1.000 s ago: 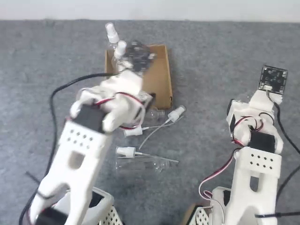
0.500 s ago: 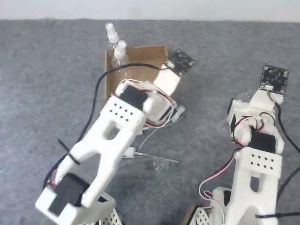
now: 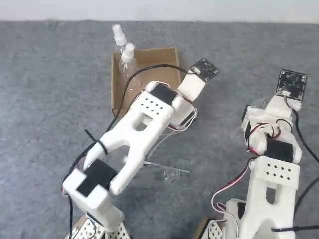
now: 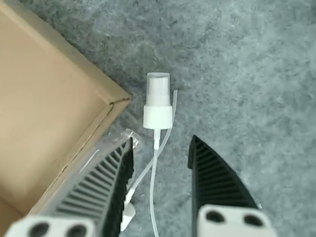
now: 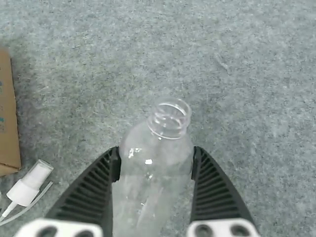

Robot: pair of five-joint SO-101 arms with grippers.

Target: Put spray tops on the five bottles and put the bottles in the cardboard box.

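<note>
At the far left corner of the cardboard box (image 3: 167, 84), two bottles stood upright with their spray tops on: one (image 3: 118, 39) just inside the far wall, and the other (image 3: 128, 56) by that same wall, though you could not tell from the high view whether it stood inside. The box lay open on the grey carpet (image 3: 45, 99). Your left arm (image 3: 144, 124) stretched across its near right corner. In the left wrist view, your left gripper (image 4: 160, 163) hung over the carpet just beside the box corner (image 4: 116, 98). Its fingers were apart and held nothing. A loose spray top (image 4: 158, 106) lay on the carpet just beyond the fingertips, and its thin tube ran back into the gap between them. Something clear showed at the tip of the finger nearer the box, but you could not tell what it was. Nearer the arm bases, a clear bottle (image 3: 167, 175) lay on its side on the carpet. Further right, your right arm (image 3: 271, 149) sat well apart from the box. Your right gripper (image 5: 156, 153) was clamped on an open-necked bottle (image 5: 169, 121), with one finger pressed to each side of its shoulder and no spray top on its neck. In the right wrist view, the same loose spray top (image 5: 27, 186) lay on the carpet near the edge of the box (image 5: 7, 113).
</note>
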